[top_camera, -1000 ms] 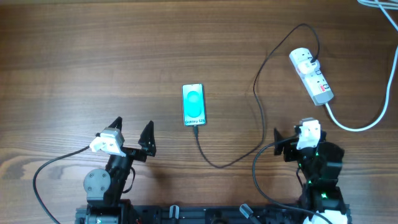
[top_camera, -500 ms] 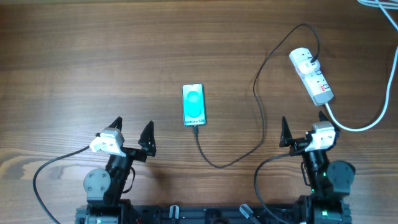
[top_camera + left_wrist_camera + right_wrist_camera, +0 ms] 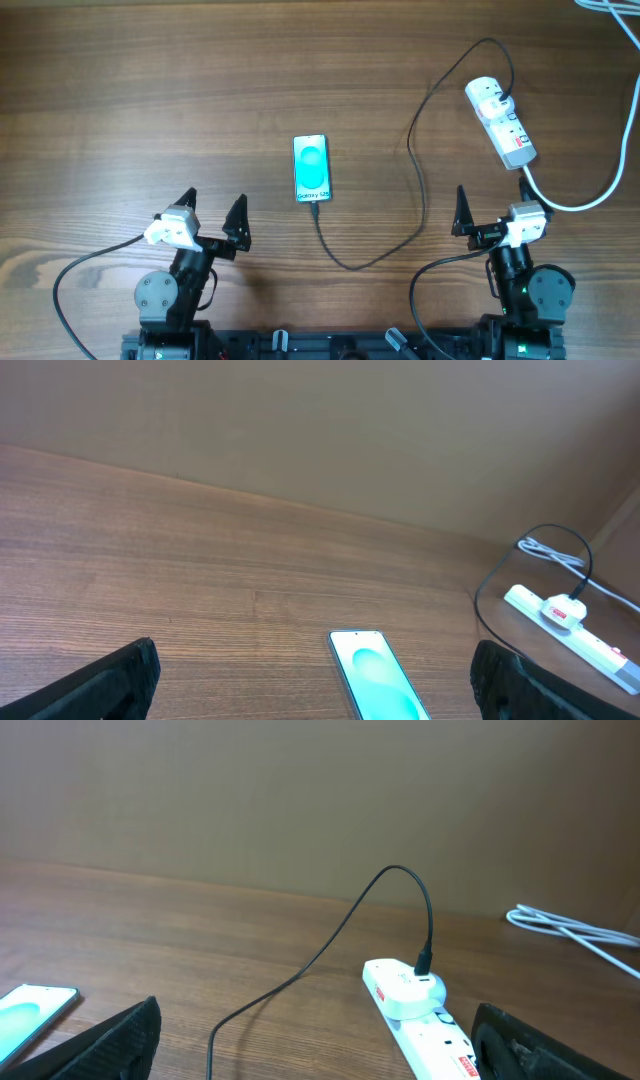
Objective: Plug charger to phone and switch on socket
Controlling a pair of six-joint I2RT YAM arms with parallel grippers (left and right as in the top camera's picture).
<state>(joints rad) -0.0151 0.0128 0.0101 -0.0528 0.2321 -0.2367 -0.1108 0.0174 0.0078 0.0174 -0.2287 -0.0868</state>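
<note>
The phone [image 3: 311,168] lies flat mid-table, its turquoise screen lit; it also shows in the left wrist view [image 3: 375,682] and at the left edge of the right wrist view [image 3: 30,1012]. The black charger cable [image 3: 420,200] runs from the phone's near end in a loop up to a white plug in the far outlet of the socket [image 3: 502,123], a white power strip at the back right, also in the right wrist view [image 3: 425,1020]. My left gripper [image 3: 213,215] is open and empty near the front left. My right gripper [image 3: 487,215] is open and empty, in front of the socket.
The socket's thick white cord [image 3: 585,195] curves off to the right edge. More white cable [image 3: 610,20] lies at the far right corner. A plain wall backs the table in both wrist views.
My right arm has risen and its gripper has turned to face the socket. The left arm, phone and cable have not moved.
</note>
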